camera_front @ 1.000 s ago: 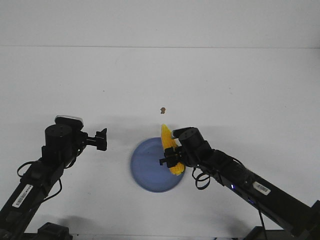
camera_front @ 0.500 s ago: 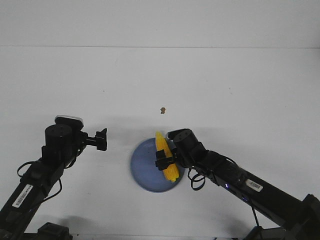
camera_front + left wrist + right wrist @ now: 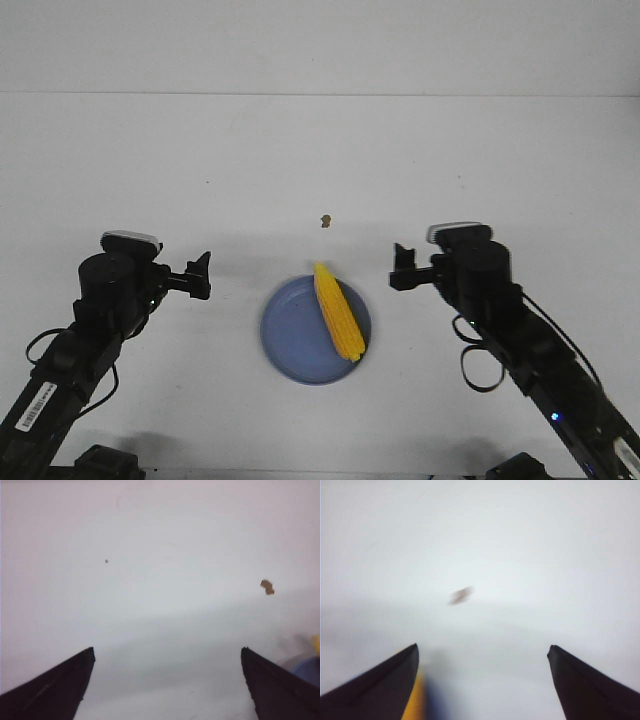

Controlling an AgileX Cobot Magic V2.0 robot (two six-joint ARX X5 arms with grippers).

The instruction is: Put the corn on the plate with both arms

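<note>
The corn (image 3: 338,311) lies on the blue plate (image 3: 290,345) at the near middle of the white tabletop (image 3: 320,160), its long axis running near to far, tip over the far rim. Both arms flank it, neither touching. The left gripper (image 3: 201,276) and right gripper (image 3: 401,268) hang to either side with fingers (image 3: 55,690) spread wide and empty; the right looks slightly nearer. Beyond the plate sits a small brown speck (image 3: 324,220). The placing appears done.
</note>
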